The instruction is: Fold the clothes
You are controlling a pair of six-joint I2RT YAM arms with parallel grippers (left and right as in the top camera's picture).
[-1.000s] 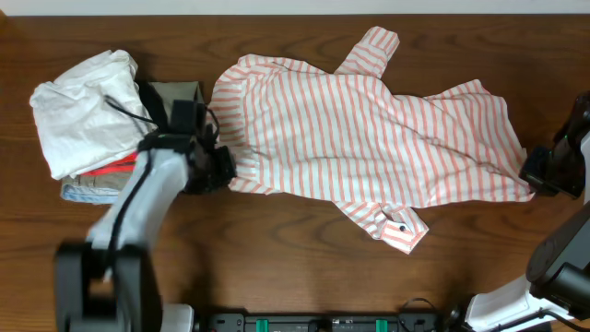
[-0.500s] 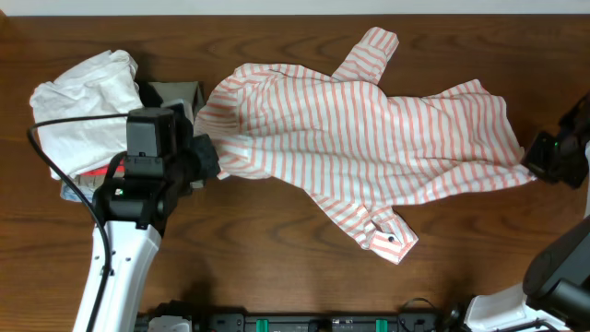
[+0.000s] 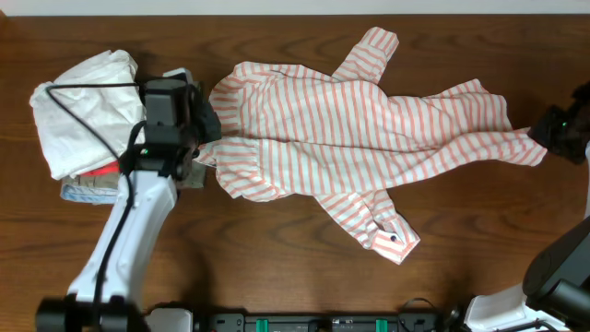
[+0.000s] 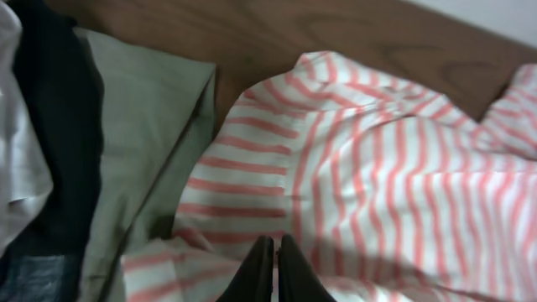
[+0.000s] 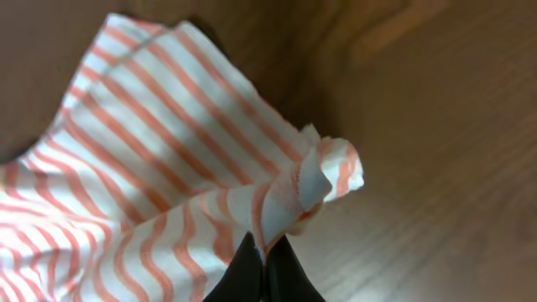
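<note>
Striped shirt (image 3: 369, 129) lies spread across the middle of the wooden surface (image 3: 277, 277), drawn out between both arms. Left end effector (image 4: 273, 256) is pressed together on the shirt's left edge, just beside the clothes pile (image 3: 78, 115); a grey-green garment (image 4: 143, 143) touches the shirt there. Right end effector (image 5: 267, 256) pinches a bunched corner at the shirt's right end. One cuff (image 3: 395, 238) points toward the near edge.
</note>
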